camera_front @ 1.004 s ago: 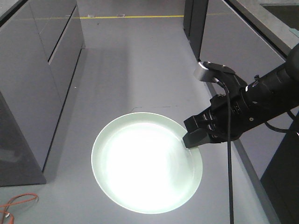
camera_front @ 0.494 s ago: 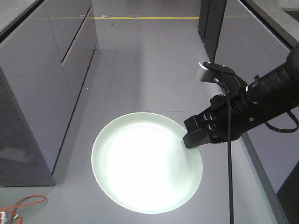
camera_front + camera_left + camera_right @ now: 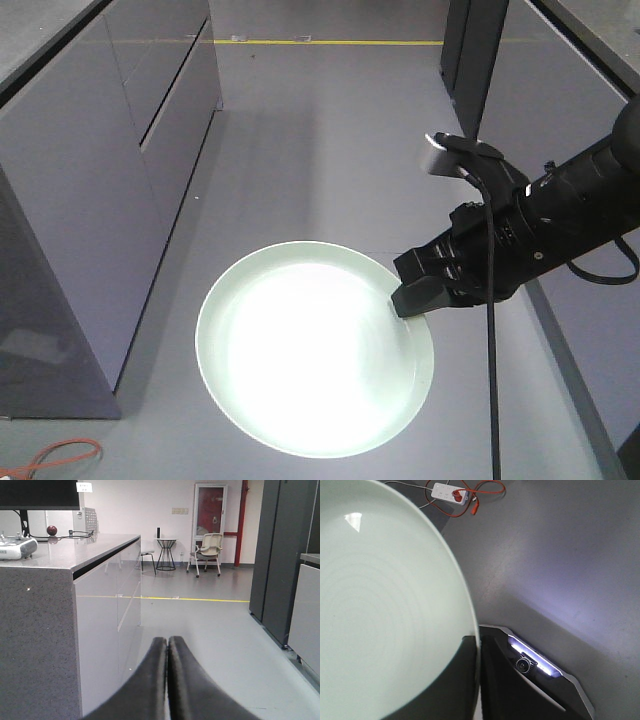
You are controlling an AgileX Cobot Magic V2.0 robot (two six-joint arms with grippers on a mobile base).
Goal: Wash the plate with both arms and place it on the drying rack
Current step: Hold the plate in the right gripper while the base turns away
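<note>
glossy plate pinched at one rim above a hard floor

a smooth grey floor [image 3: 320, 150] runs between glossy grey cabinet fronts [image 3: 150, 120], with a thin yellow line [image 3: 330, 42] painted across its far end. no drying rack shows in any view. the round, pale mint-green, shallow plate [image 3: 315, 365] hangs in the air above this floor, roughly level, its glazed face glaring white under the light. the black, blocky right arm [image 3: 560, 215] reaches in from the right. its jaws are clamped on the plate's right-hand rim, and the right wrist view shows that low raised rim [image 3: 470, 625] passing between two dark fingers, one on each face. the left arm's dark, tapered fingers [image 3: 150, 680] are pressed together with nothing between them, pointing down the aisle beside a speckled grey stone bench [image 3: 45, 565].

the plate looks stiff, hard and brittle, ceramic or something like it, and a drop onto this floor would likely break it. the glaze looks slick, and wet it would be slicker. held at one edge only, its weight levers against the jaws, so it could tilt or slide out. the rim is the one part thin enough to take, and a second hold on the opposite rim by the left arm would likely steady it. faint concentric rings show in the glaze.
</note>
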